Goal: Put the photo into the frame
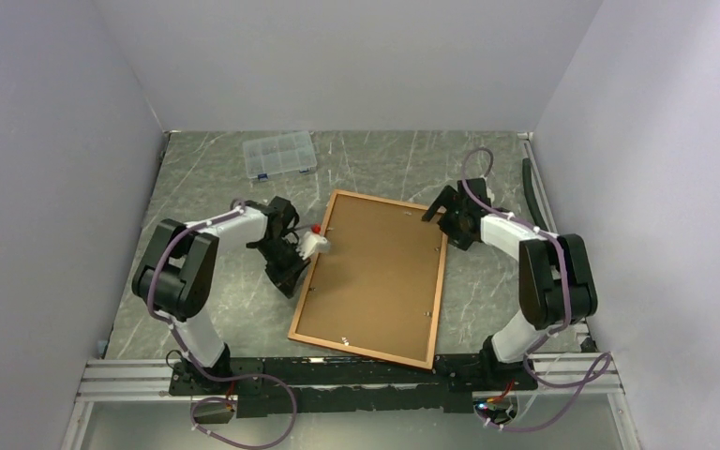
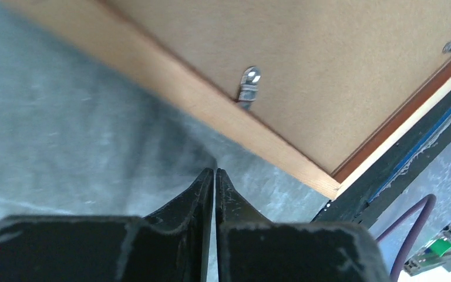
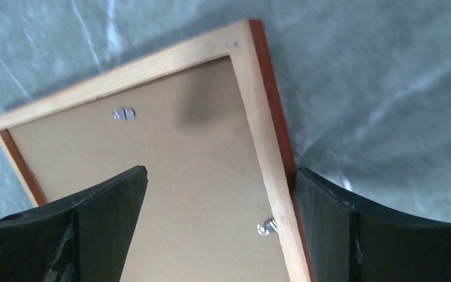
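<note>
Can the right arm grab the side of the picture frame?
Probably yes. The right gripper is wide open, the frame has its wooden side between the jaws, and nothing blocks the way.

The frame [image 1: 440,295] lies flat and back-up at the middle of the table [image 1: 384,159], turned slightly askew. Its border shows pale wood on the back and reddish-orange on the outer side. A brown backing board [image 1: 375,277] fills it. Small metal tabs [image 2: 248,85] sit along the inner edge, apparently turned over the board.
</note>
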Robot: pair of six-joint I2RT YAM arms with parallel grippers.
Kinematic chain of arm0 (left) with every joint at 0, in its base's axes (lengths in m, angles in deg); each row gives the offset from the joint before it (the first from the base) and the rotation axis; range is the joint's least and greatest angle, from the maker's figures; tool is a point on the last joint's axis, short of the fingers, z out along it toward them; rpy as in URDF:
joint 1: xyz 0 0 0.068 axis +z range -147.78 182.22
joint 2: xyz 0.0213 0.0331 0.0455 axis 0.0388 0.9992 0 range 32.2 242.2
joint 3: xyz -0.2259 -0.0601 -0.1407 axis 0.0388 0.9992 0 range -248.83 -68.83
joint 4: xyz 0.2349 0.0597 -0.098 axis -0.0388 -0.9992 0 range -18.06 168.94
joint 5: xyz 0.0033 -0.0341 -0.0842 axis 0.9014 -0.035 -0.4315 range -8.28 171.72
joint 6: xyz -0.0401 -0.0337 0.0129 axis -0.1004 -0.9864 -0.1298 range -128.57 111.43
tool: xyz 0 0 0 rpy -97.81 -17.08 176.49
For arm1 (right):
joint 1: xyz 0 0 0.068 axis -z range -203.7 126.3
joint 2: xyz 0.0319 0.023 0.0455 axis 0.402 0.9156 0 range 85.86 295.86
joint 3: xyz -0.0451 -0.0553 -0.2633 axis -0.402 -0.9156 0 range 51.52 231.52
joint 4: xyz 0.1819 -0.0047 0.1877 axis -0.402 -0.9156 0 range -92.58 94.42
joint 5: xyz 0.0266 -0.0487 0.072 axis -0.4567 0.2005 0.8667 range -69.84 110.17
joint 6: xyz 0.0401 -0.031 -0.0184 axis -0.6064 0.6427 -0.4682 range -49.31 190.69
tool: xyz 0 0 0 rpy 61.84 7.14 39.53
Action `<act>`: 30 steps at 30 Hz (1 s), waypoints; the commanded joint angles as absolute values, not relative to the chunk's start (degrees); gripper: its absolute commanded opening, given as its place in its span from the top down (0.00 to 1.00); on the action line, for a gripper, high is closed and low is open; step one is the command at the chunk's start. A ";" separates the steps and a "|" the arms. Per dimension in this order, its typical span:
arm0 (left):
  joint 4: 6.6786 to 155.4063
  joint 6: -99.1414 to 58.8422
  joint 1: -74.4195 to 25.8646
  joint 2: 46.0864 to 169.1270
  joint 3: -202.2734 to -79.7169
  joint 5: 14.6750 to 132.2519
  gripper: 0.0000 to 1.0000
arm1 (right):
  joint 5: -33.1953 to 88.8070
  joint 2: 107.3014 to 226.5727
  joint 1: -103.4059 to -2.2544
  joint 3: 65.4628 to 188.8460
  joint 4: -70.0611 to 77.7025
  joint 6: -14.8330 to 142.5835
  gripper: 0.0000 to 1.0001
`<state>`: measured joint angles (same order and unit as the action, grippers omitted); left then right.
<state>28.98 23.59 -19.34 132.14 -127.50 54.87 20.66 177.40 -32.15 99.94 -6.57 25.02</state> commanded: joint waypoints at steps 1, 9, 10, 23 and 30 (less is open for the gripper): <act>30.78 23.53 -23.85 129.81 -125.74 57.04 0.88 | 29.56 183.64 -32.41 105.97 1.82 20.91 0.00; 31.93 18.36 -33.17 138.26 -132.44 54.44 0.85 | 35.75 202.54 -36.21 133.01 -6.47 22.16 0.00; 32.06 17.51 -34.59 139.62 -133.74 53.98 0.85 | 36.15 204.12 -36.49 135.27 -7.04 22.25 0.00; 26.01 17.42 -44.03 153.49 -151.72 45.78 0.76 | 42.82 218.44 -43.60 153.84 -12.92 23.27 0.00; 20.93 17.99 -44.05 150.33 -154.18 40.95 0.72 | 47.07 219.41 -46.55 152.62 -11.48 25.05 0.00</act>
